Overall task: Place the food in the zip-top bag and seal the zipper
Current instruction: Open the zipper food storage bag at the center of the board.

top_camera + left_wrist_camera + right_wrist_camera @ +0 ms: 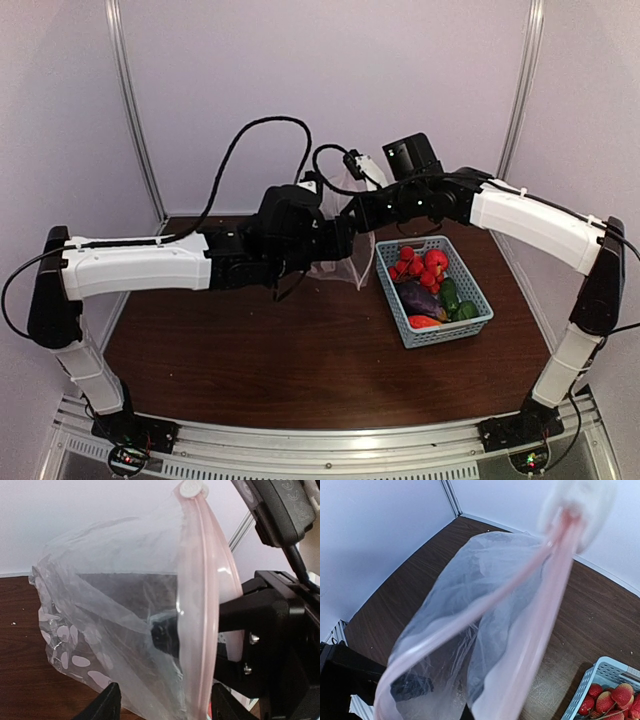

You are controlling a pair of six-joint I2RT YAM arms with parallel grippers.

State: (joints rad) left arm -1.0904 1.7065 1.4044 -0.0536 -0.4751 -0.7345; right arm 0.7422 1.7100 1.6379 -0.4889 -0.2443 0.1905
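In the top view the two arms meet over the middle of the bench (280, 350). The zip-top bag (345, 268) hangs between them, above the wood and just left of the light-blue basket (478, 290). The food (425, 280) lies in that basket, red, purple, green and orange pieces heaped together. The left pincer (335, 245) and the right pincer (352, 215) sit close together in a dark cluster at the top of the bag. Their tips cannot be made out from here.

In the left wrist view the bag fills the frame, clear plastic with white dots. The pale pink zipper (205, 605) runs down its right side. The white slider tab (192, 487) is at the top end of the strip. The left pincer's two fingers (107, 705) stand well apart at the bottom edge, released, with the lower part of the bag between them. The black right pincer reaches in from the right and is clenched on the zipper strip.

In the right wrist view the bag hangs close to the lens, with the tab a blur at the top. Two pink strips run down from it and part towards the bottom, so the mouth gapes. At the lower right a corner of the basket shows red pieces inside. The left arm is the dark mass at the lower left.
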